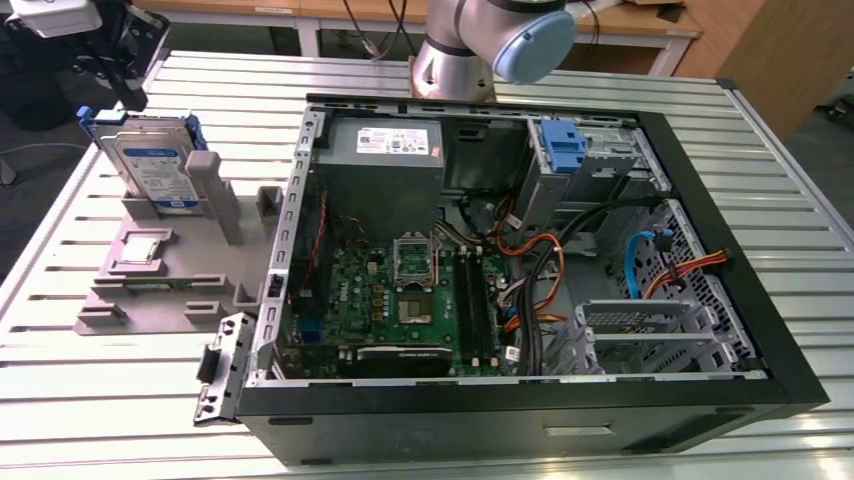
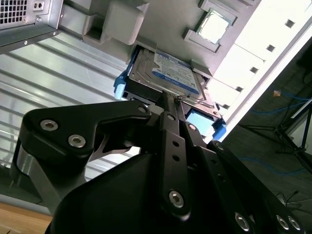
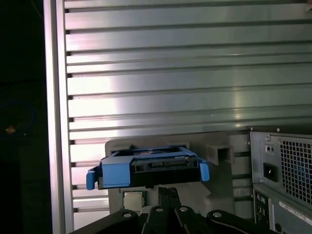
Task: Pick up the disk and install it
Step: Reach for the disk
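- Slatted aluminium table: carries everything in the scene.
- Open computer case: lies on its side with the board and cabling exposed. A drive cage with a blue tab sits at its far end.
- Grey fixture: stands just beside the case, on the exterior view's left.
- Disk: stands upright on edge in the fixture's slot, framed by its blue carrier, and is not yet lifted.
- Gripper: hangs directly above the disk's upper edge. In both wrist views its fingers are drawn close together with nothing between them. Whether it touches the carrier cannot be told.
- Assessment: the disk is not yet in hand. A sound grasp calls for jaws wider than the carrier, centred on the edge, and a straight pull along the slot to avoid binding.
- Processor chip: lies flat in a fixture recess near the disk and should be kept clear of.
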Controlling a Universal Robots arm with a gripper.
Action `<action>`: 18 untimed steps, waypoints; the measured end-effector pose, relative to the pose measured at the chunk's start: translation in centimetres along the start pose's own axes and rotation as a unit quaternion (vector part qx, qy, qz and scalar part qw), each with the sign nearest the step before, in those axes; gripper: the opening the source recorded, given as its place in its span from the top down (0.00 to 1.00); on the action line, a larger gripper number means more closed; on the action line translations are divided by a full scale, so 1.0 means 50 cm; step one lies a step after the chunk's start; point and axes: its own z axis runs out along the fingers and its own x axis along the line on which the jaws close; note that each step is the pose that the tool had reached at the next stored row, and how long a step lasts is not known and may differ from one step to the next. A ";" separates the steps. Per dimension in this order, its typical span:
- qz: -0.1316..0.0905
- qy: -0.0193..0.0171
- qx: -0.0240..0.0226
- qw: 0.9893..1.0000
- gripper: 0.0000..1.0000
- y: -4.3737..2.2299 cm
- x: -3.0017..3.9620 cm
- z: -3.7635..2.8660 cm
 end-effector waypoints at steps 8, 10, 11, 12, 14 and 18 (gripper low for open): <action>0.000 0.001 0.009 1.000 0.90 0.008 0.009 0.003; 0.000 0.001 0.009 1.000 0.90 0.010 0.018 0.004; 0.000 0.001 0.009 1.000 0.90 0.011 0.022 0.004; 0.000 0.001 0.009 1.000 0.90 0.012 0.026 0.004; 0.000 0.001 0.009 1.000 0.90 0.013 0.033 0.005; 0.000 0.001 0.009 1.000 0.90 0.014 0.048 0.006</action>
